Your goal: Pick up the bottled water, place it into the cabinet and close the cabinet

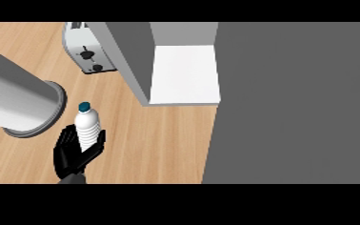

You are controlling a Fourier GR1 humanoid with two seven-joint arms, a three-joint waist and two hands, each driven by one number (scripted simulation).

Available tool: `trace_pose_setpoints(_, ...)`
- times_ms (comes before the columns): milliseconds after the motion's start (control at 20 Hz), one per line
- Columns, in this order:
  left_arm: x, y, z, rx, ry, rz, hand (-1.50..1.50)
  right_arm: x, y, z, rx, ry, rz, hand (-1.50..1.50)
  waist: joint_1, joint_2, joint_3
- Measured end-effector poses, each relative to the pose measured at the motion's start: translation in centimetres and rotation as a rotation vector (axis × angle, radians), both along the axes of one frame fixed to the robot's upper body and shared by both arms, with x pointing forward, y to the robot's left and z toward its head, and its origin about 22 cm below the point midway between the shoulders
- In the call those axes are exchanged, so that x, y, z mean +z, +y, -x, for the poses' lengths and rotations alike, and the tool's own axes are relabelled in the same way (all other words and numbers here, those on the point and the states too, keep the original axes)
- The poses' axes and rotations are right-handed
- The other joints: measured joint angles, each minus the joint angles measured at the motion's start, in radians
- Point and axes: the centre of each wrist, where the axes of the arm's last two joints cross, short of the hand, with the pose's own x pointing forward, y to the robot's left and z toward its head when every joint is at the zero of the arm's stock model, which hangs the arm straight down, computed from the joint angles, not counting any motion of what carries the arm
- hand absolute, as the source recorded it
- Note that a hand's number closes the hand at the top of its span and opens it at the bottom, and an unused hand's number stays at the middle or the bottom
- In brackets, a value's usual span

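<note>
The left robot hand (76, 153) comes in from the lower edge of the head view at the left, black fingers curled round the lower body of the bottled water (87, 126), with fingers showing on both sides of it. The bottle is clear to white with a ribbed body and a teal cap, and it stands roughly upright in the hand, cap pointing away from the robot, over the wooden surface (162, 143). Whether its base touches the wood or is lifted off it cannot be told, since the robot hand hides the bottom. Just left of the bottle, near but apart from it, stands a large grey metal cylinder (25, 102) with a flared rim at its foot, running off the left edge of the view. Further back on the surface sits a silver toaster (85, 47) with dark knobs on its near face, right beside the grey side wall of the cabinet (134, 57). The cabinet is open: its white inner shelf (186, 74) shows plainly, with nothing lying on the part that can be seen. A broad dark grey panel (288, 105), which seems to be the cabinet's door swung open, fills the right part of the view and covers the surface there. The bottle is well apart from the cabinet's opening, down and to the left of it. The right robot hand does not show anywhere in this view.
</note>
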Motion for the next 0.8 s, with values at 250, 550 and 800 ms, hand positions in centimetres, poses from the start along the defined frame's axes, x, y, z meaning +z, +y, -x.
trace_pose_setpoints(250,0.5,-1.1,-1.6,-0.07,-0.032,-0.053,1.5,-0.1,-1.1,-0.1,-0.038,-0.013,0.034,-1.5,0.0,0.001,-0.001)
trace_pose_setpoints(550,2.0,-5.8,-5.3,-0.423,-0.076,-0.063,1.5,-0.5,-1.8,-0.2,-0.065,-0.027,0.042,-1.5,-0.022,0.001,-0.001)
trace_pose_setpoints(800,3.6,-9.3,-7.7,-0.596,-0.115,-0.008,1.5,-0.6,-3.4,-0.1,-0.113,-0.036,0.078,-1.5,-0.016,0.0,-0.001)
